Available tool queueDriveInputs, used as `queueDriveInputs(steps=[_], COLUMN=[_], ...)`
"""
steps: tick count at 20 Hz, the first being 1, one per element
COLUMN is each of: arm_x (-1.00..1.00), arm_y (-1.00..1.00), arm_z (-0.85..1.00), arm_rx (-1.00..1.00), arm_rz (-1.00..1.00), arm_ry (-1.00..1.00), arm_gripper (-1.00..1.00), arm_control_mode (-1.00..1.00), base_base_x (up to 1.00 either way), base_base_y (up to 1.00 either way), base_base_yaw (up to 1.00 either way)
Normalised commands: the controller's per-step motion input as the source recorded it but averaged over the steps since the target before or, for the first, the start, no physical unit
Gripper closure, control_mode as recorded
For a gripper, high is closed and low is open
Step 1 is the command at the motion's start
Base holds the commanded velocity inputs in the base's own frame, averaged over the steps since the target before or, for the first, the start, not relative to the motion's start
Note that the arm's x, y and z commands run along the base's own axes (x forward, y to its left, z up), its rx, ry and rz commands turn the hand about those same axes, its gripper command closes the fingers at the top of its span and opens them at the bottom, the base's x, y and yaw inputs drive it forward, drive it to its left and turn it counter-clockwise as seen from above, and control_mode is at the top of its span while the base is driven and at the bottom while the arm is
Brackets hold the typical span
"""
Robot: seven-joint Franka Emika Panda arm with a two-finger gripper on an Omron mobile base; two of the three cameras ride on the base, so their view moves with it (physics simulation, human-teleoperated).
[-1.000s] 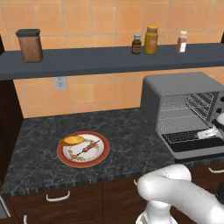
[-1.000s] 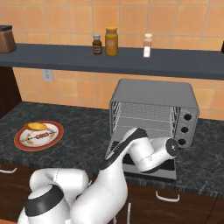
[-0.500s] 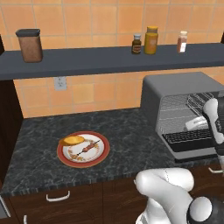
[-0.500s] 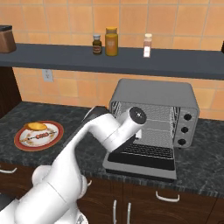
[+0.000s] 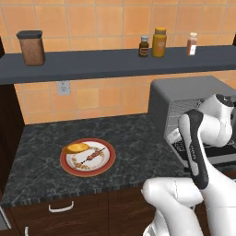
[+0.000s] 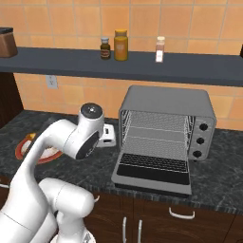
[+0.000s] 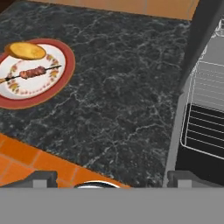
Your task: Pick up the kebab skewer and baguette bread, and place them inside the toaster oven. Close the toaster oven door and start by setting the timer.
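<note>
Above the dark stone counter [image 7: 118, 87] the gripper [image 7: 111, 177] hangs with jaws spread wide and empty, between the toaster oven [image 6: 166, 133] and the plate [image 5: 87, 157]. The toaster oven door [image 6: 153, 172] lies dropped flat, just beside the hand. Close together, on the red-rimmed plate, lie the kebab skewer [image 7: 31, 73], thin with reddish meat, and the golden baguette bread [image 7: 27, 50]. The shelf jars [image 5: 159, 42] carry no legible labels.

White arm bent high, end effector [image 7: 112, 177] open, empty
</note>
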Motion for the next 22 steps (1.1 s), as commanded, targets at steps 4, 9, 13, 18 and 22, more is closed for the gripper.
queueDriveInputs(steps=[4,9,13,18,22], arm_x=[0.26,0.52,0.32,0.40,0.49], arm_y=[1.00,1.00,1.00,1.00,0.77], arm_z=[0.00,0.00,-0.16,-0.19,0.00], arm_rx=[-0.10,-0.03,0.00,0.02,0.11], arm_rz=[-0.07,-0.21,-0.33,-0.35,-0.14], arm_ry=[0.00,0.00,0.00,0.00,0.22], arm_gripper=[-1.00,-1.00,-1.00,-1.00,-1.00], arm_control_mode=[-1.00,-1.00,-1.00,-1.00,-1.00], base_base_x=[0.00,0.00,0.00,0.00,0.00], base_base_y=[0.00,0.00,0.00,0.00,0.00], base_base_yaw=[0.00,0.00,0.00,0.00,0.00])
